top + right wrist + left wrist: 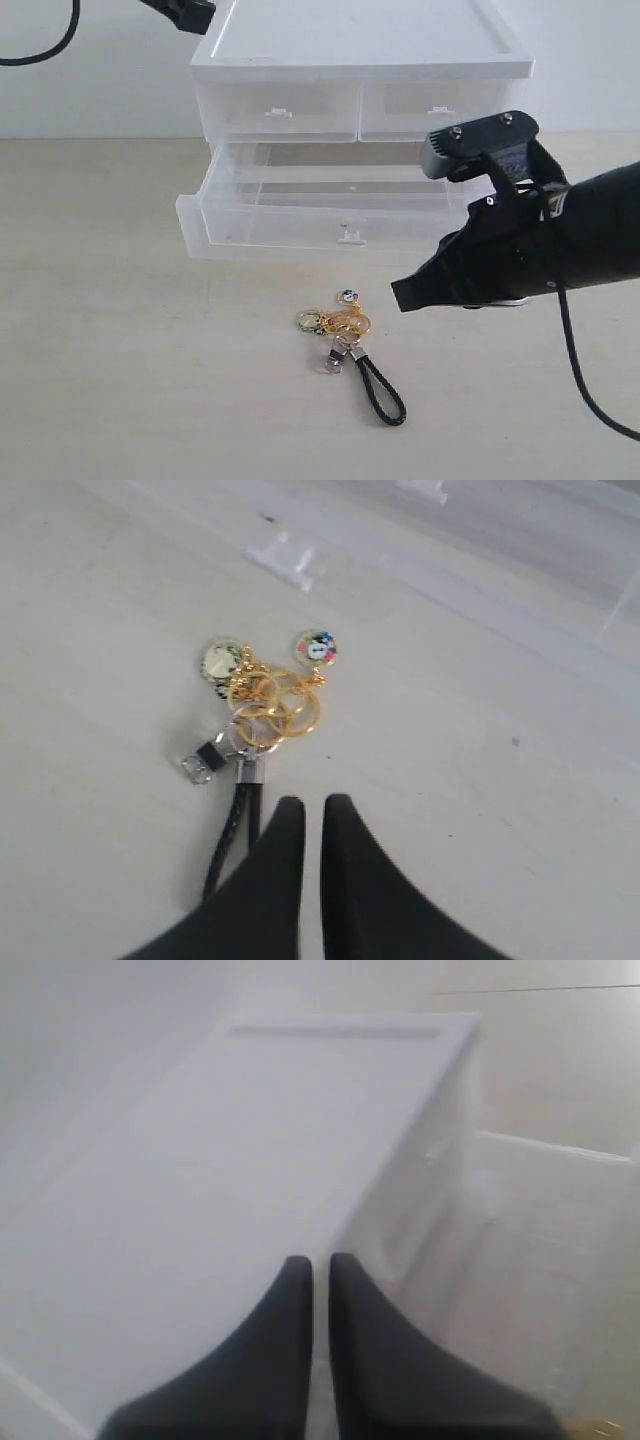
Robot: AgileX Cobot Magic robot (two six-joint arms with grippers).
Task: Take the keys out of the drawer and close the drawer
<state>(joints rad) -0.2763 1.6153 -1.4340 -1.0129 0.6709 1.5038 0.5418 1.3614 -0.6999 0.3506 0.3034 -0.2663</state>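
The keys (345,328) lie on the pale counter (120,350), just in front of the drawer (290,232), which stands pulled out of the white unit (360,45) with nothing showing inside it. Their black cord loop (381,390) trails away from the drawer. The right pincer (402,294) hangs near the bunch on its right, apart from it, and its fingers are clenched almost together on nothing. The right wrist view makes that plain: the right pincer (307,804) has only a slit between its fingers, with the gold rings, a round picture charm and a silver clasp of the keys (262,705) just beyond it, detail too small in the exterior view. The left pincer (188,14) is barely in frame there. Its own blurred view shows the left pincer (320,1262) likewise clenched and empty, over the unit's flat top. A plain white wall stands behind.
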